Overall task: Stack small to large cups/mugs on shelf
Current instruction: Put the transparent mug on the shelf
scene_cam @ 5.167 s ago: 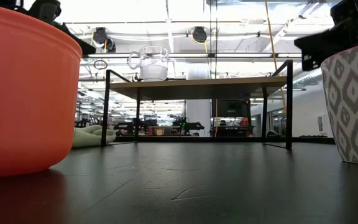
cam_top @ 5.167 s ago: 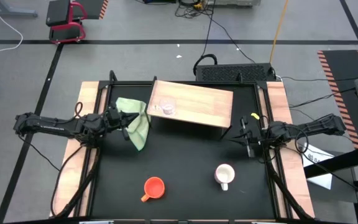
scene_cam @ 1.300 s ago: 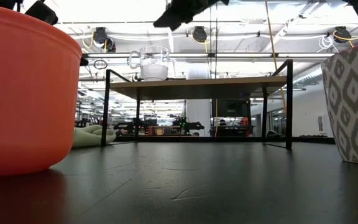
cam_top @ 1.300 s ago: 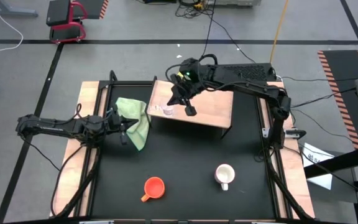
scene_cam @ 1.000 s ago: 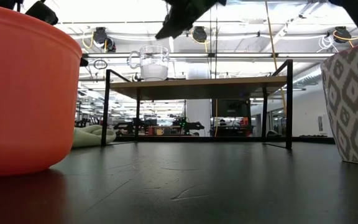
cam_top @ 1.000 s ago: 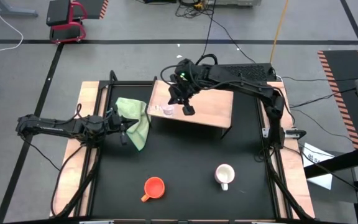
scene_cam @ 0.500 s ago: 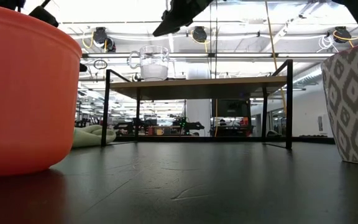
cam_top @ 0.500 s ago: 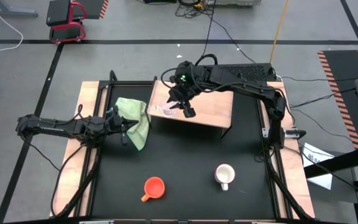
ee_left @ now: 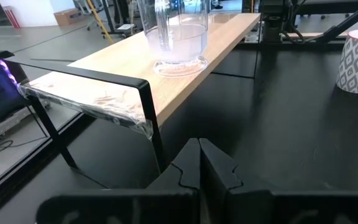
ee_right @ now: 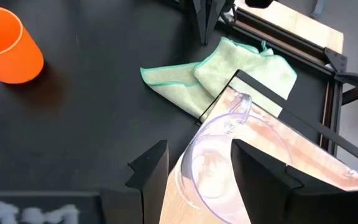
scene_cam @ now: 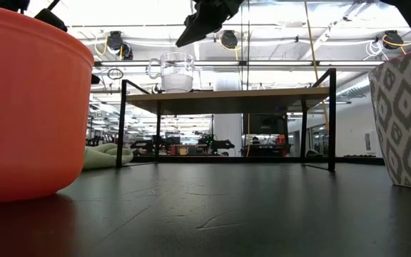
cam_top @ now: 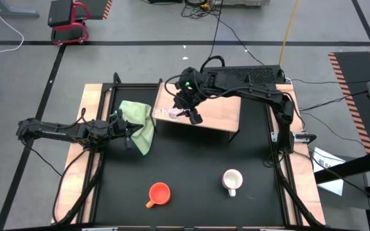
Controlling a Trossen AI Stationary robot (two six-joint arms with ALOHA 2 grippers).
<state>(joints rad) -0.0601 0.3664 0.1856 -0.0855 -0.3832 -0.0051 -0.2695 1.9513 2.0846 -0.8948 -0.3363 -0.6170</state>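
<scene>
- Right gripper [ee_right: 194,171] is hovering over the shelf [cam_top: 217,102], fingers spread wide on either side of the glass cup's near wall, one of them over its mouth, not yet pinching it.
- Glass cup is standing upright at the shelf's left end, near the green cloth [cam_top: 140,122].
- Left gripper [ee_left: 199,163] is waiting at the table's left, beside the cloth, fingers pressed together on nothing.
- Orange mug [cam_top: 158,193] and white mug [cam_top: 232,180] are sitting on the near tabletop, well apart.
- Recommended: centre the wall between the fingers, keep clear of the handle, then close gently; glass is probably slippery.
- Markings: no readable writing; the white mug is showing only a grey diamond pattern.
</scene>
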